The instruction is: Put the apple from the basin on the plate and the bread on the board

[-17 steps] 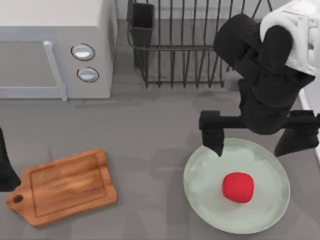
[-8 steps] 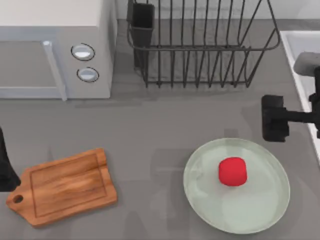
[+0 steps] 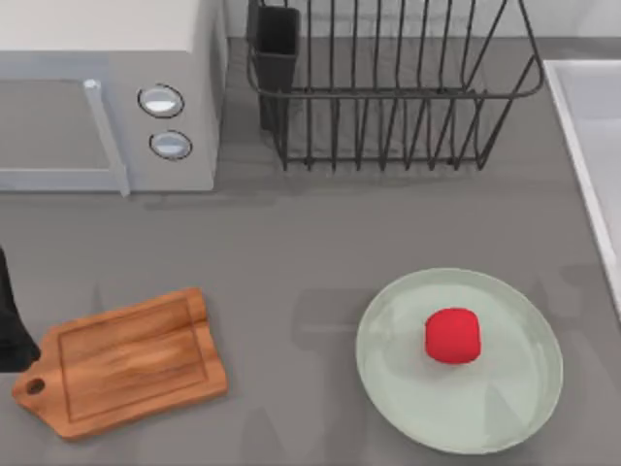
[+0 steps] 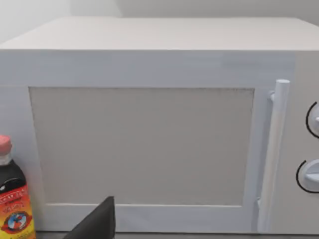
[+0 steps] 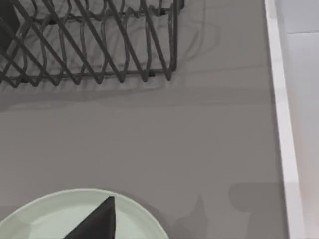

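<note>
The apple sits on the plate, a little toward the far side of its middle and free of any grip, so that half looks done; the board at the desk's left lies bare, and I can see no bread anywhere, not even in the strip of basin at the right edge. The risk from here, as I judge it, is the apple itself: round and loose on a shallow dish, it could roll off if an arm brushes the plate rim on its way back to the basin, whose raised white rim might also catch a low reach. A second ago the right arm hung over the plate's far edge with its fingers spread wide; half a second ago it had drawn off toward the basin; now it has left the overhead picture, and the apple has settled slightly farther back. I cannot tell how either arm's fingers stand now.
</note>
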